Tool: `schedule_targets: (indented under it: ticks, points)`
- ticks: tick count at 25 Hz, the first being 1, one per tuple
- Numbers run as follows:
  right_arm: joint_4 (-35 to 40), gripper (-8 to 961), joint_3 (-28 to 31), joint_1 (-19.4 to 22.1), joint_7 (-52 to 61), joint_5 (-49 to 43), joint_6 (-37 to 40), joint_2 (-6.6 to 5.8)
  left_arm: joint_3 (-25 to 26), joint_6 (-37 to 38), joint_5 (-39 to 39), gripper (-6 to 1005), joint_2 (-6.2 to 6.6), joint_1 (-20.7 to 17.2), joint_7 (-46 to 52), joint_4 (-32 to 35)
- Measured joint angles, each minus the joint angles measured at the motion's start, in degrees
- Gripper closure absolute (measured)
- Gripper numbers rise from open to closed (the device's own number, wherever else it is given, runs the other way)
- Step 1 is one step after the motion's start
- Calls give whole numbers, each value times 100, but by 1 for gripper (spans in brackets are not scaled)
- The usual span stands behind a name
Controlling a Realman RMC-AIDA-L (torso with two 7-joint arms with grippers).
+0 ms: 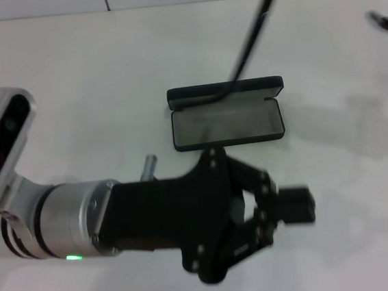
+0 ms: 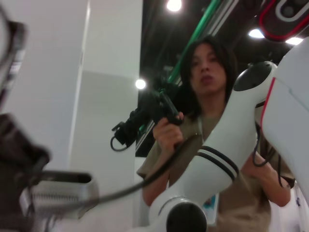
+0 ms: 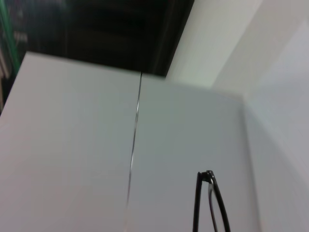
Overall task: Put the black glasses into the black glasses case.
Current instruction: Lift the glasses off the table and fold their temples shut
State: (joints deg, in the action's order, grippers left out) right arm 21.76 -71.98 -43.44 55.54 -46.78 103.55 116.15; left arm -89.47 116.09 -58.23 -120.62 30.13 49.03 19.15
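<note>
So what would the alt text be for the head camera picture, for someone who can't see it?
A black glasses case lies open on a white table, its grey lining showing and no glasses inside. In front of it, the robot's left gripper reaches across from the left. A thin black glasses arm hangs down from the top edge toward the case lid.

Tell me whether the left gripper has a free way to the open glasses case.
Probably yes. The left gripper hangs just in front of the black glasses case, which lies open on the table; nothing sits between them.
</note>
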Motion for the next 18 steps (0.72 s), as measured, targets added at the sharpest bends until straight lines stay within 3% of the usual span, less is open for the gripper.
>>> schedule_targets:
  ticks: [3,9,18]
  points:
    - [-219,884,-523,-190,-230,35,-231,3,-188,-5,606,954,-9,-80,-143,-22]
    - [-183,882,-1339,-108,-412,537,-635,4,-260,-10,1438,954,3,-406,-229,-28]
    - [-116,879,-2099,-125,-545,533,-1298,4,-259,-37,1776,954,4,-429,-218,-79]
